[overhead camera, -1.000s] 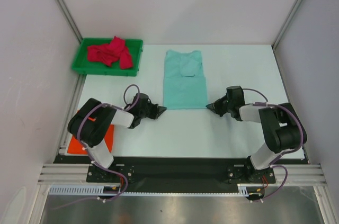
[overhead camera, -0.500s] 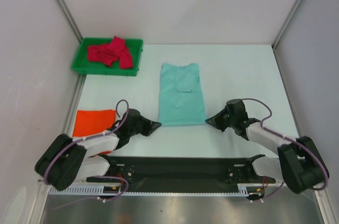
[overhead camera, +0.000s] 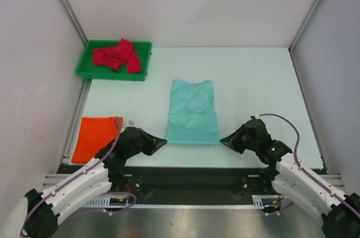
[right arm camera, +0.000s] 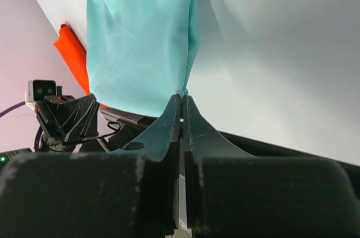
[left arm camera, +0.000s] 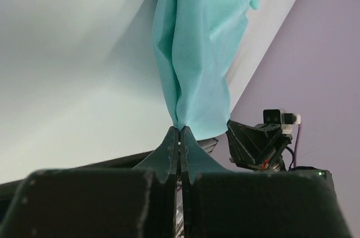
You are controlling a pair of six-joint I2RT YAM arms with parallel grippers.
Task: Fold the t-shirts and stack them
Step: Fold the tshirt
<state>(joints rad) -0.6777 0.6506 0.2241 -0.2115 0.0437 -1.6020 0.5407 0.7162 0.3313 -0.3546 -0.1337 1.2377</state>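
- On the white table [overhead camera: 253,80], smooth and matte, the mint green t-shirt [overhead camera: 193,111] lies near the middle as a long narrow panel. Its sleeves are turned in and its hem edge is nearest my bases. That slick top gives cloth little to catch on, so I judge a quick pull could drag the whole panel and loosen the folds.
- At that hem, my left gripper [overhead camera: 163,141] is clamped tight on the left corner and my right gripper [overhead camera: 223,140] on the right corner. Both wrist views show thin, soft knit gathered into pleats at the closed tips. If my two arms lift or travel unevenly, the hem would likely skew and the fold land crooked.
- By the table's left edge, the bright orange t-shirt [overhead camera: 95,137] lies as a flat folded rectangle, just beside my left arm. A low sweep of that arm could rumple it.
- In the far left corner, the crimson red t-shirt [overhead camera: 117,55] sits crumpled in the rigid green tray [overhead camera: 107,75], not yet folded.
- At each tip, only a small pinch of fabric is held. I cannot tell whether every layer is caught, and a layer slipping free would let the fold sag open.
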